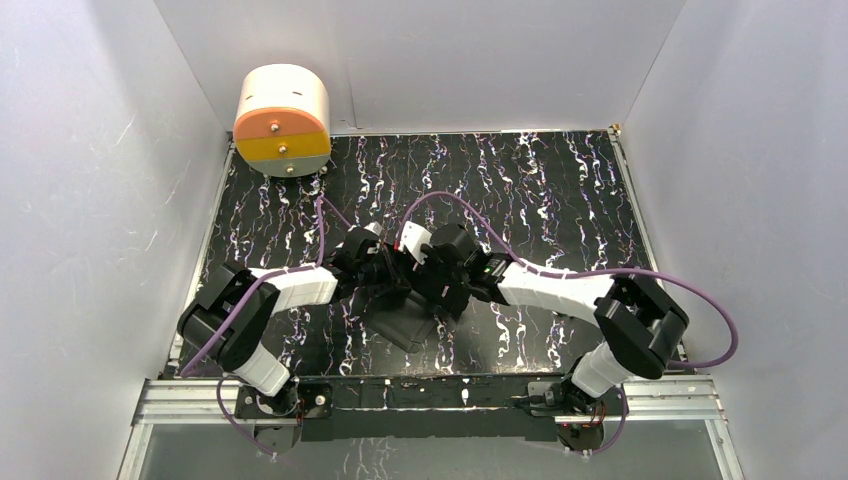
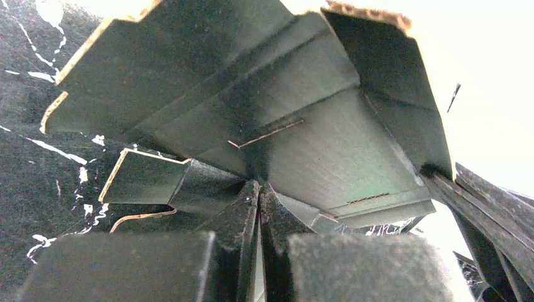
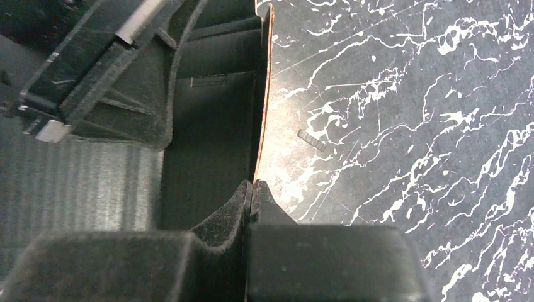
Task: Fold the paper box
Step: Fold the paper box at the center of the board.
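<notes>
1. Holding position, item: the paper box sits at the centre of the top view, just below the spot where the two arms meet. Its upper part is hidden under both grippers, and the white-veined black tabletop lies beneath it.
2. Left gripper: fingers pressed together with no gap between the pads, pinching a black card panel at its near edge.
3. Right gripper: fingers likewise pressed together, nipping the raw brown cut edge of a card wall.
4. Governing relation: the box lies directly ahead of both tools and between them. One arm enters from the left of the top view and the other from the right. Both touch the card, so neither is the nearer.
5. Left wrist view: the card fans upward and outward from the fingertips.
   - The creases run from lower left to upper right.
   - One side wall stands raised at the upper right.
   - A small flap lies low at the left.
6. Right wrist view: the pinched wall is seen edge-on. Its edge runs almost straight up the frame from the fingertips to the top, slightly bowed, so its long axis follows the finger line.
7. Top view: the box's long axis cannot be fixed, as too much is covered.
8. Judgement: the fold looks part-made. The next move likely turns the pinched wall about its crease, and the bowed edge suggests the thin card may buckle.
</notes>
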Robot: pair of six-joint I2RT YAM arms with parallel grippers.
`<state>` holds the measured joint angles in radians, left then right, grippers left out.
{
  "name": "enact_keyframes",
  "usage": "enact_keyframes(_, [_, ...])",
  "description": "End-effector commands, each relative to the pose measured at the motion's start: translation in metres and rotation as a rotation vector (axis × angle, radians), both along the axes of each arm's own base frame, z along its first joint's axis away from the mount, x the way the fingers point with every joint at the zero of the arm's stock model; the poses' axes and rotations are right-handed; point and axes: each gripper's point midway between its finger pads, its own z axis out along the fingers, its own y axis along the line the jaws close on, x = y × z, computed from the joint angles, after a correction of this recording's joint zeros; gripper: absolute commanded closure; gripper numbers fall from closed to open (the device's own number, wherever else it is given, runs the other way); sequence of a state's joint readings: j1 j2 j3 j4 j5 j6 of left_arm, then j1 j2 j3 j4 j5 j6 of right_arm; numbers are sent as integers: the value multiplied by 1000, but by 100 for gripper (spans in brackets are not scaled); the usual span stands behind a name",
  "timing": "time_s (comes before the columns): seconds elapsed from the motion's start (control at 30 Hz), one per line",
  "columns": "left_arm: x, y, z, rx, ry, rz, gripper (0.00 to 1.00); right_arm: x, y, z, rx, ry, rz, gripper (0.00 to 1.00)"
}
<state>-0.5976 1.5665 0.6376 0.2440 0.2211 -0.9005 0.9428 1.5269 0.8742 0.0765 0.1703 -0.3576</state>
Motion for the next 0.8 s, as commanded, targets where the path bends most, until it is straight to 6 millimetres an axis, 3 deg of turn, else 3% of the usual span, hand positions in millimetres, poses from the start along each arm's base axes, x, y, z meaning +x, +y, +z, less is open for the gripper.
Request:
enact_keyframes(0.0, [0, 7, -11, 38, 4, 26, 100, 2, 27, 63, 191, -45, 35, 100])
enact_keyframes(0.33, [11, 3, -11, 17, -24, 47, 100, -41, 45, 60, 220, 63, 86, 100])
enact_keyframes(0.57, [12, 1, -12, -11, -38, 61, 100, -62, 50, 45, 163, 80, 59, 100])
enact_keyframes(0.67, [11, 1, -9, -20, -41, 60, 100, -63, 48, 35, 136, 84, 36, 100])
enact_keyframes(0.77, [9, 1, -3, -25, -51, 53, 100, -52, 37, 34, 117, 40, -37, 100])
